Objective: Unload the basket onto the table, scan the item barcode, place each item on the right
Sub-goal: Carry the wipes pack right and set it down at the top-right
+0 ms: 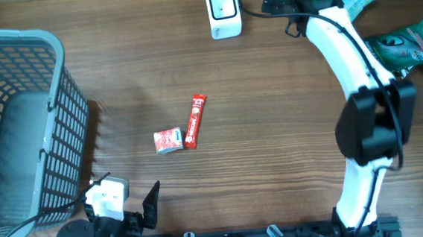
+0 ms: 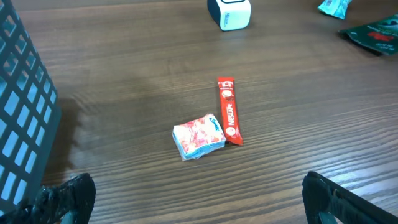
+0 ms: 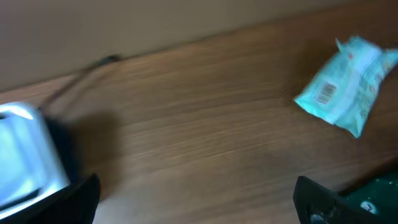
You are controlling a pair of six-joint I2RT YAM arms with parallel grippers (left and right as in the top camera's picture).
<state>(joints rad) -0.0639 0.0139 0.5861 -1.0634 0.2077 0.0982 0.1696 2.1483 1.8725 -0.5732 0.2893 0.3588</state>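
White right arm (image 1: 338, 39) stretched far; pincer (image 3: 196, 202) spread beside scanner (image 1: 223, 11).

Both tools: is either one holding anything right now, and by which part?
Nothing is held. The left tool stands open, short of the red stick packet; the right tool is open near the scanner, empty.

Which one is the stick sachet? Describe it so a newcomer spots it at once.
From the grey-blue basket on the left, look right to the middle of the table, where two packets lie side by side. The stick sachet is the right-hand one in the overhead view: long, thin and red, while the square packet is short and pale.
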